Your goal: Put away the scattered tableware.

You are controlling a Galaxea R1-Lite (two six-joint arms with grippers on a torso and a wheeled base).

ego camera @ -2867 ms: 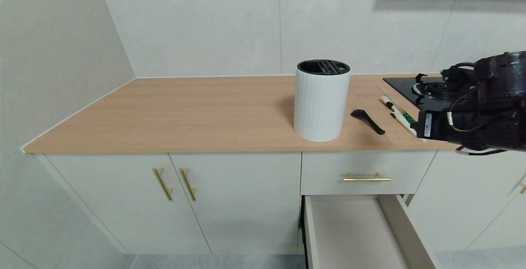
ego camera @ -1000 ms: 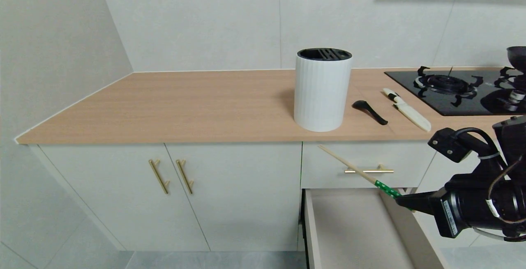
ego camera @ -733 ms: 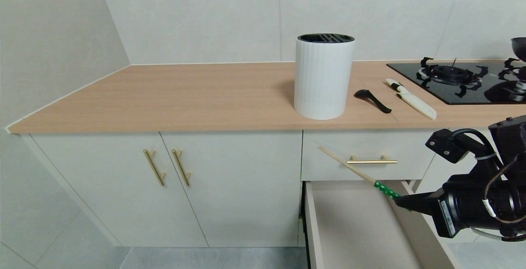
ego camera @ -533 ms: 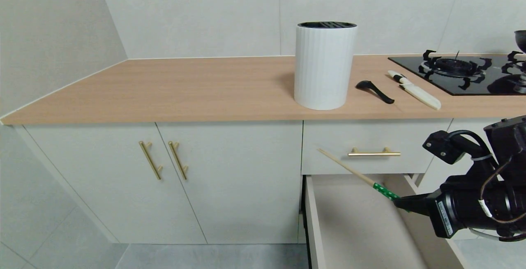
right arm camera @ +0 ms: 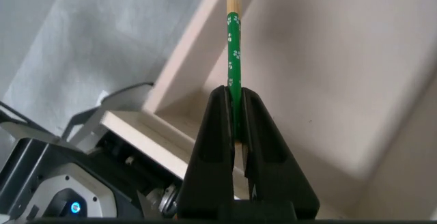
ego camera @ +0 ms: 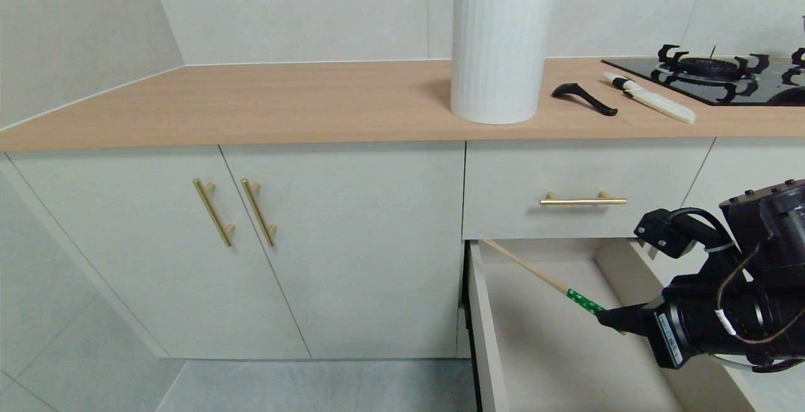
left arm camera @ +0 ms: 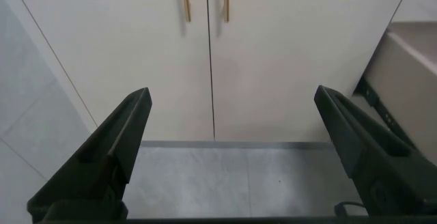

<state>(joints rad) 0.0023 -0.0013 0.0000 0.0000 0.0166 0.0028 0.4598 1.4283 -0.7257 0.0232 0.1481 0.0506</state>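
Observation:
My right gripper [ego camera: 609, 319] is shut on the green-banded end of a wooden chopstick [ego camera: 534, 271]. The stick slants up and back over the open lower drawer [ego camera: 541, 336], its bare tip near the drawer's back left corner. In the right wrist view the chopstick [right arm camera: 233, 26] runs out from between the shut fingers [right arm camera: 220, 135] above the drawer floor [right arm camera: 321, 67]. On the counter lie a black spoon [ego camera: 583, 98] and a white knife [ego camera: 651, 105] with a black band. My left gripper [left arm camera: 232, 149] is open low in front of the cabinet doors [left arm camera: 205, 53].
A tall white ribbed knife holder [ego camera: 501, 47] stands on the wooden counter [ego camera: 264, 100]. A black gas hob [ego camera: 710, 69] sits at the right. A shut drawer with a gold handle [ego camera: 583, 200] is above the open one. Grey floor lies below the cabinets.
The head view has sunk, so counter things shifted up in the picture. My right gripper took the chopstick off the counter and brought it down over the open drawer, lowering it further since.

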